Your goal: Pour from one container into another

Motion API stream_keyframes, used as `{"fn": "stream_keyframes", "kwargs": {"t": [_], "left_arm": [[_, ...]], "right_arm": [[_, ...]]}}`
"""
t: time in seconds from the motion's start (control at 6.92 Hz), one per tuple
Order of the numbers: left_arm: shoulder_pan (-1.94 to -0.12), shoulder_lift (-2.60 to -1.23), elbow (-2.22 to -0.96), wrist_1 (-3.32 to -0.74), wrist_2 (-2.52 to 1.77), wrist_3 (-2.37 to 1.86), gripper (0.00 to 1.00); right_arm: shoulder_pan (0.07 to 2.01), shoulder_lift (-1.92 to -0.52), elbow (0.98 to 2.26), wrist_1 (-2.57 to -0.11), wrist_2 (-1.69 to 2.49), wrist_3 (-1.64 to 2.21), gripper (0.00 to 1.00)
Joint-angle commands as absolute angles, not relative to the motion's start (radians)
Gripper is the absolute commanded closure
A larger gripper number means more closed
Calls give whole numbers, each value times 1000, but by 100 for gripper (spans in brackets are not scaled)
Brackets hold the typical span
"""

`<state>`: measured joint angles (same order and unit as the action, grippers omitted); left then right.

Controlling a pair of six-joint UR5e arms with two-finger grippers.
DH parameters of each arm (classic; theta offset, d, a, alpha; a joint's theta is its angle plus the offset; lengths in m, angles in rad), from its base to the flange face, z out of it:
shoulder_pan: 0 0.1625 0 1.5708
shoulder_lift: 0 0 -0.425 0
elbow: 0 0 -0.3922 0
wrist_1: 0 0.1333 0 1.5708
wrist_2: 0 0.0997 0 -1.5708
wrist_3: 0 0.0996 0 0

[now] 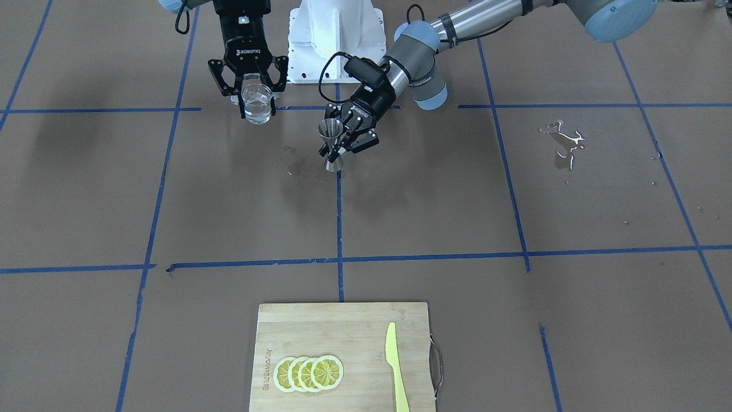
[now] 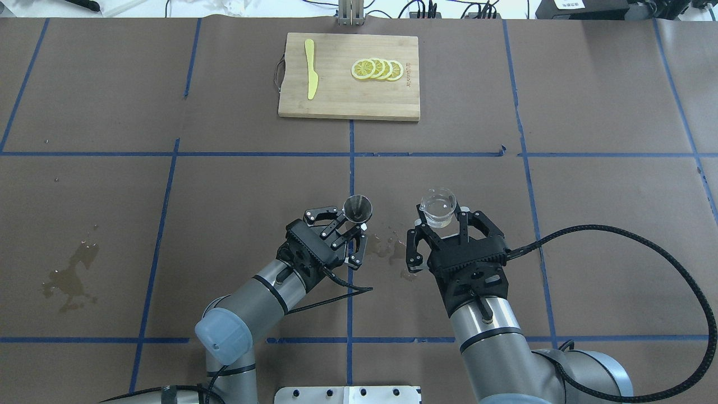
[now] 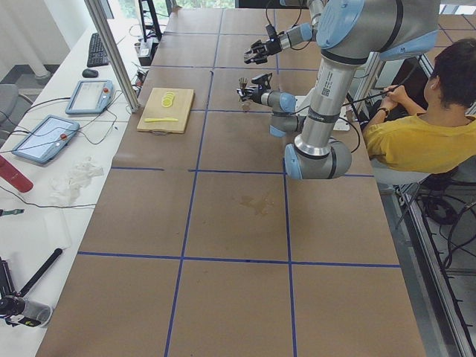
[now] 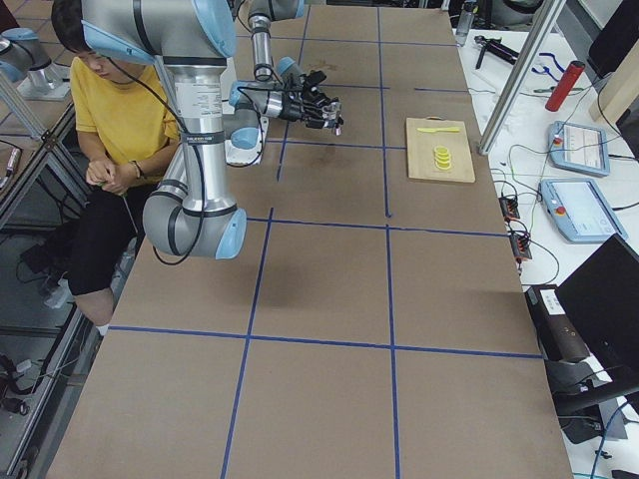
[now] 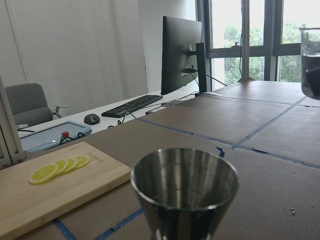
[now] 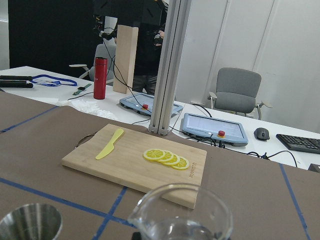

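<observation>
Front view: your right gripper [image 1: 255, 94] clamps the glass cup [image 1: 257, 104], upright, liquid inside; left gripper [image 1: 345, 142] pinches the steel jigger [image 1: 331, 137] at its waist. Overhead: each vessel sits between its gripper's fingertips, vessels apart. Left wrist: steel jigger mouth just ahead, glass cup higher, rightward.
</observation>
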<state>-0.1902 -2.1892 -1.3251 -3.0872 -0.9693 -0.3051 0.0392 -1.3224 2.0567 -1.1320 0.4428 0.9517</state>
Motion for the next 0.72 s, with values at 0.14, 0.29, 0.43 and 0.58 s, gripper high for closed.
{"fn": "stream_keyframes", "kwargs": {"t": [0.14,0.29,0.43,0.58], "left_arm": [[-189,-2249,-1319,-2991,-996,-305,100],[-189,-2250,-1319,-2991,-997,-305,100],[-189,-2249,-1319,-2993,-999,-305,100],[-189,-2249,-1321,-2993,-1000,-305,100]], "right_arm": [[44,-1240,2051,-1234,446,937,100],[44,-1236,2051,-1238,446,937,100],[51,-1230,2052,-1282,446,937,100],[58,-1215,2052,-1317,446,937,100]]}}
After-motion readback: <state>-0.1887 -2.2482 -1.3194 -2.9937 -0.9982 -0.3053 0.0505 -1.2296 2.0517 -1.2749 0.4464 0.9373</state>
